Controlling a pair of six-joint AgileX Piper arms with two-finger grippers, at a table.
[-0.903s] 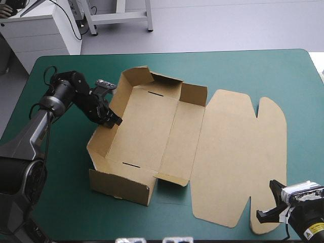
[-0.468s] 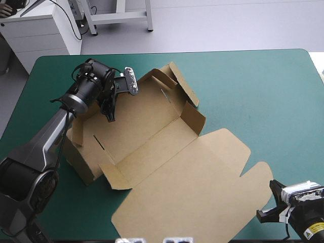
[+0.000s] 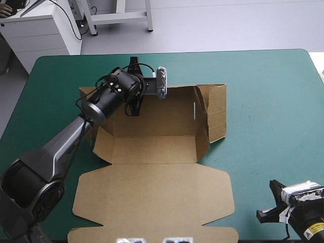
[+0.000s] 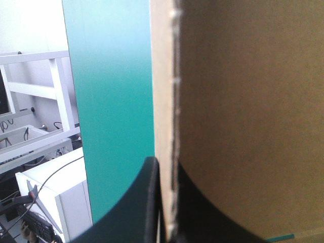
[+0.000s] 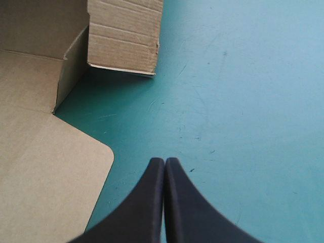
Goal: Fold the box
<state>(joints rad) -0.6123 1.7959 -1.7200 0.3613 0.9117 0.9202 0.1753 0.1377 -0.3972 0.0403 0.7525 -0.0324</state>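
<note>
Jaws of the left gripper (image 4: pixel 166 171) are pinched onto the box (image 4: pixel 243 101), with a thin edge of brown board running up between the two black fingers. Only the left wrist view shows this grip plainly. Beyond that edge it shows a strip of the teal-green cover (image 4: pixel 111 101).

The right gripper (image 5: pixel 165 162) is closed on nothing, its fingers meeting in one pointed arch over bare cover. Its wrist view shows the ribbed end of the box's right wall and a rounded corner of the lid (image 5: pixel 45 172), both ahead of it and to its left.

The high view alone gives the whole layout. There is one box, an open tray in the middle of the table. Its far, left and right walls are raised, and its lid lies flat toward the near edge. There are two grippers, one on each arm.

The left arm (image 3: pixel 66 147) comes in from the near left and slants across to the far wall, its wrist bent down over that wall. The right arm (image 3: pixel 309 228) sits low at the near right corner, its gripper well apart from the box.
</note>
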